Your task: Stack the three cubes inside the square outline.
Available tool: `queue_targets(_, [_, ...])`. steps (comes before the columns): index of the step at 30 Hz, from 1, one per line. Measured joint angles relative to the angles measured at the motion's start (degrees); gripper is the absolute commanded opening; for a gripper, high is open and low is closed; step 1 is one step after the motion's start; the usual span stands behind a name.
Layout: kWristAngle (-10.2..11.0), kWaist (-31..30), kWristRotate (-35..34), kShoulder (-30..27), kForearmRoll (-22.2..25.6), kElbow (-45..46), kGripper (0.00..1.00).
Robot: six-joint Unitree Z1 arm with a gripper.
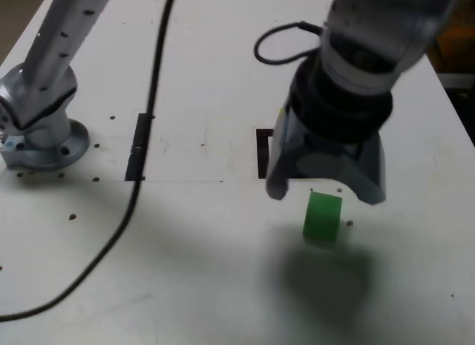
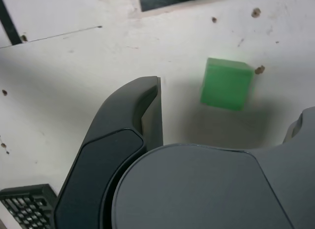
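Green cube (image 1: pixel 323 217) rests on the white table (image 1: pixel 208 271), just in front of the square outline (image 1: pixel 263 153) — apart from it. Gripper (image 1: pixel 325 193) hovers above the cube, jaws spread wide — nothing grasped.

A white bench (image 1: pixel 208 271) with small holes carries a black cable (image 1: pixel 141 174) that runs from the far edge to the exterior view's lower left. A narrow black strip (image 1: pixel 137 146) lies under it. A dark keyboard corner (image 2: pixel 24 204) shows in the wrist view
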Motion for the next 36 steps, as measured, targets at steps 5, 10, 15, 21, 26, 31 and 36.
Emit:
queue_targets(5, [-0.3, -0.5, 3.2, 4.0, 0.0, -1.1, 1.00])
queue_targets(10, [-0.1, -0.3, 5.7, 7.3, 0.1, -1.6, 1.00])
queue_targets(15, [0.9, 0.8, 7.3, 7.7, 0.1, -1.6, 0.99])
queue_targets(21, [1.6, 1.1, 6.2, 7.8, 0.0, -0.9, 0.96])
queue_targets(26, [1.9, 1.4, 6.2, 7.8, -0.1, -0.9, 0.86])
queue_targets(31, [1.7, 1.7, 7.0, 7.8, -1.1, -0.1, 0.71])
queue_targets(36, [1.2, 2.2, 8.2, 7.2, -4.9, 3.7, 0.66])
